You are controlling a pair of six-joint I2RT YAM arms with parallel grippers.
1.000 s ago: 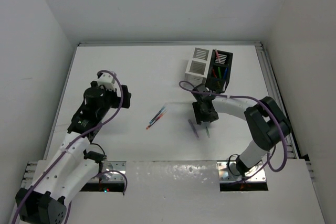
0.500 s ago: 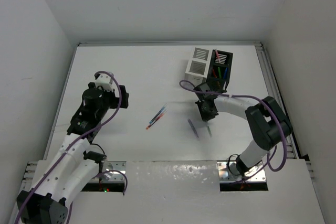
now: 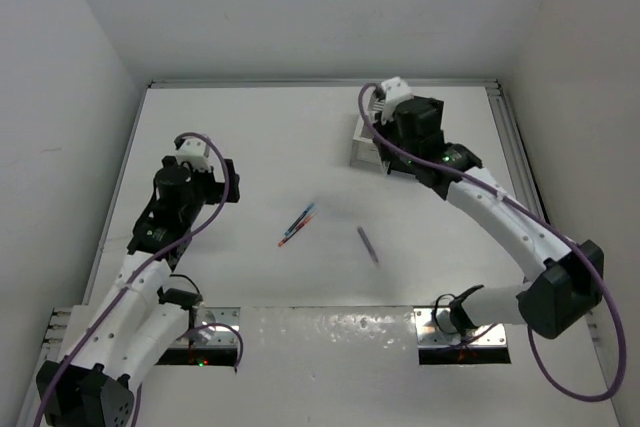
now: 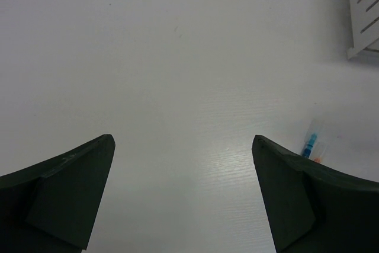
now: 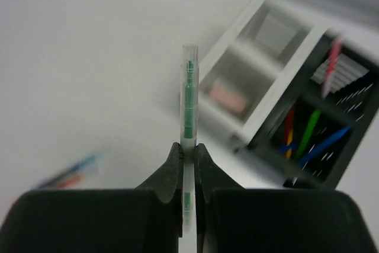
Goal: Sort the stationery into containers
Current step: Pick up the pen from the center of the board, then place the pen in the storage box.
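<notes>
My right gripper (image 5: 189, 152) is shut on a clear pen with a green core (image 5: 189, 99), which sticks straight out past the fingertips. In the top view this gripper (image 3: 405, 142) hovers over the containers and hides most of the black one. Ahead of it the right wrist view shows the white container (image 5: 266, 69) with a pink eraser (image 5: 228, 99) inside. Right of that is the black container (image 5: 340, 158), holding red, green, blue and pink pens. A blue and a red pen (image 3: 297, 224) and a purple pen (image 3: 368, 245) lie mid-table. My left gripper (image 3: 225, 185) hangs open over bare table (image 4: 183, 146).
The white container's slatted side (image 3: 362, 142) shows beside the right arm. A blue pen's tip (image 4: 310, 144) lies just beyond the left gripper's right finger, and a corner of the white container (image 4: 364, 10) sits at the far right. White walls enclose the table.
The right gripper shut on the clear green pen beside the purple one, lifted it and swung back over the containers. The left arm barely shifted.
</notes>
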